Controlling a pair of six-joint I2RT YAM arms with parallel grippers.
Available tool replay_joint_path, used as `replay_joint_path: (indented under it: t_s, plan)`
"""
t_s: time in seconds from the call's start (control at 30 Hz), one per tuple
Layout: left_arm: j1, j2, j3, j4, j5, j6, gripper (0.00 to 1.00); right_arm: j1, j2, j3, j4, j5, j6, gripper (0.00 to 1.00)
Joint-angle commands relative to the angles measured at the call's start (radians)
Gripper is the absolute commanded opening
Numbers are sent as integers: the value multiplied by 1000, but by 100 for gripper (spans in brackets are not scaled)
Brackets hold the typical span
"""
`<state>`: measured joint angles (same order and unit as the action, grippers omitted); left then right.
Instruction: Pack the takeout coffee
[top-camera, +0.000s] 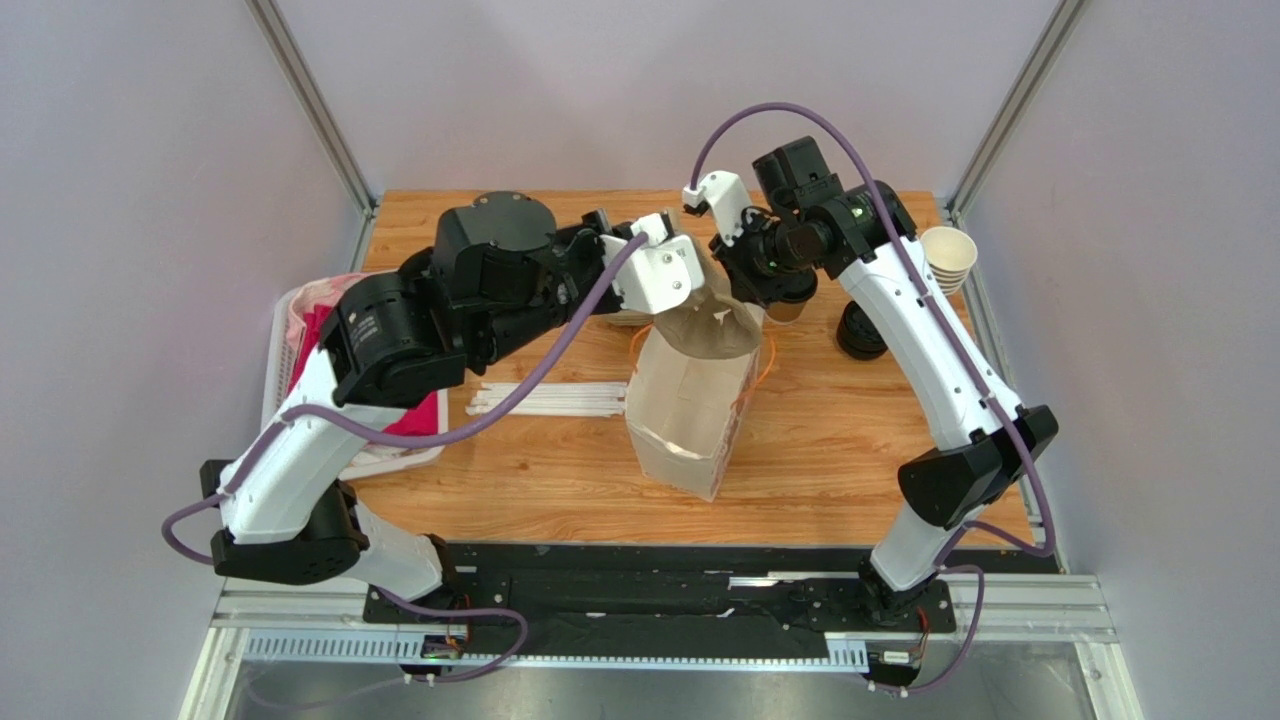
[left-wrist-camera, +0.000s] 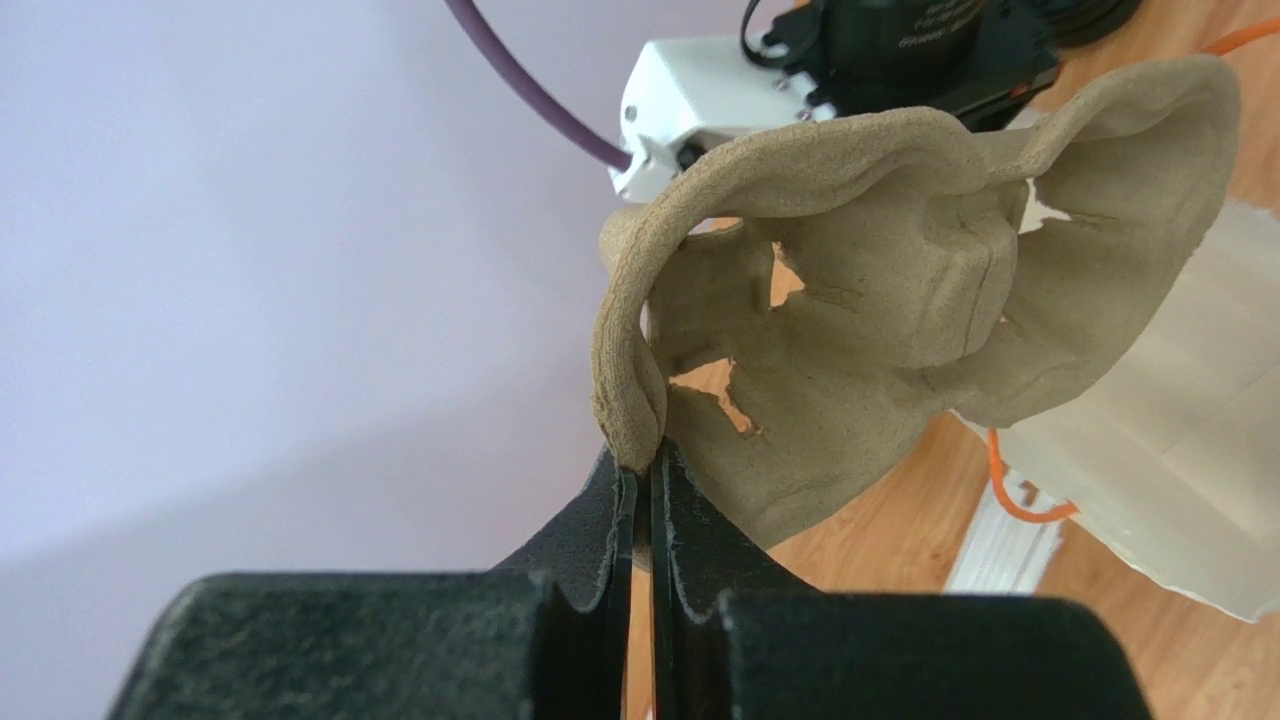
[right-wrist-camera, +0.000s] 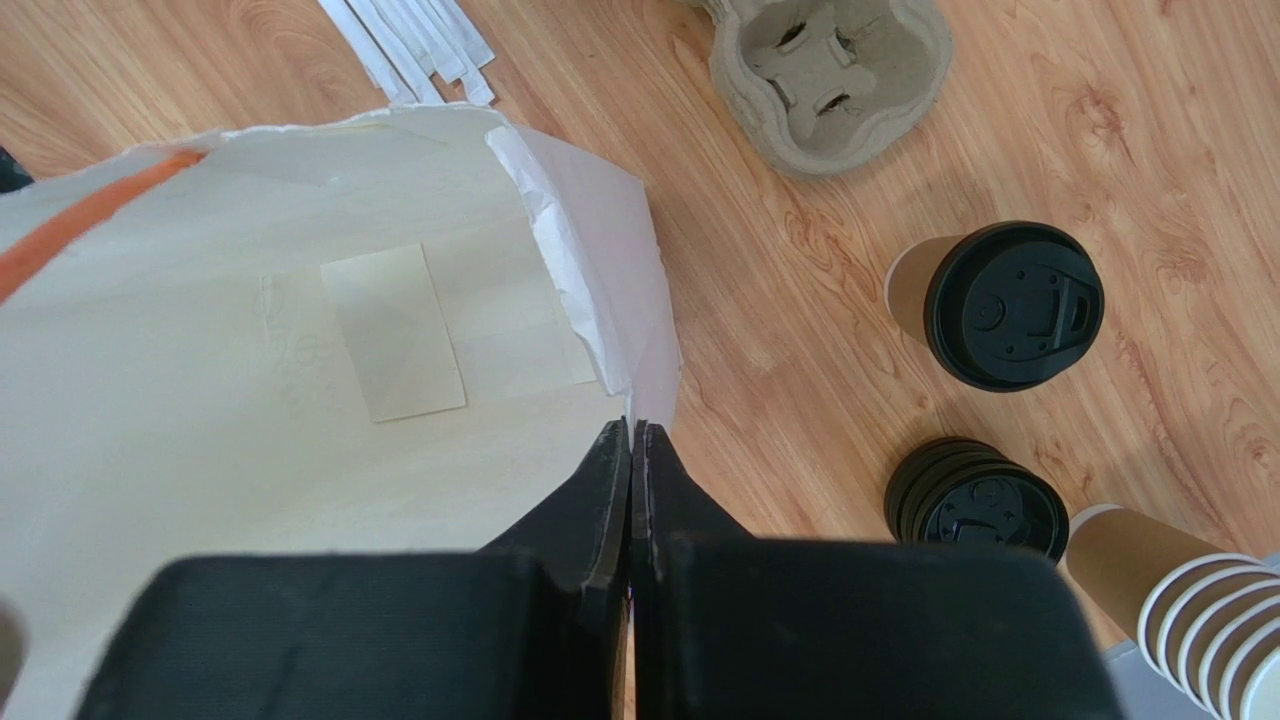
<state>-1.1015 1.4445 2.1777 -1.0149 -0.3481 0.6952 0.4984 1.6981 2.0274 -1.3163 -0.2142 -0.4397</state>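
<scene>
The takeout coffee (right-wrist-camera: 1010, 305), a tan cup with a black lid, stands upright on the wooden table to the right of the paper bag (right-wrist-camera: 301, 345). My right gripper (right-wrist-camera: 634, 431) is shut on the bag's rim, holding the bag's mouth open. My left gripper (left-wrist-camera: 648, 462) is shut on the edge of a grey pulp cup carrier (left-wrist-camera: 902, 285) and holds it up over the bag (top-camera: 684, 413). In the top view the carrier (top-camera: 717, 321) sits at the bag's mouth, and the coffee is mostly hidden under the right arm.
A second pulp carrier (right-wrist-camera: 830, 68) lies on the table beyond the bag. A stack of loose black lids (right-wrist-camera: 977, 500) and a stack of lidless cups (right-wrist-camera: 1187, 585) sit by the coffee. White sticks (top-camera: 549, 399) lie left of the bag. A white tray (top-camera: 286, 368) stands at the far left.
</scene>
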Motion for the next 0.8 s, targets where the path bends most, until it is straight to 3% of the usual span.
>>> replay_joint_path:
  t_s: [0.0,0.57,0.77]
  plan:
    - [-50,-38,-102,120,-172,104,0,15,-69,13,35,9,35,0]
    - [-271,-202,-625,370,-216,461,0,100,-123,27,20,-88,-33,0]
    - [-334,-222,-674,504,-255,627,0,138,-100,11,12,-16,-25,0]
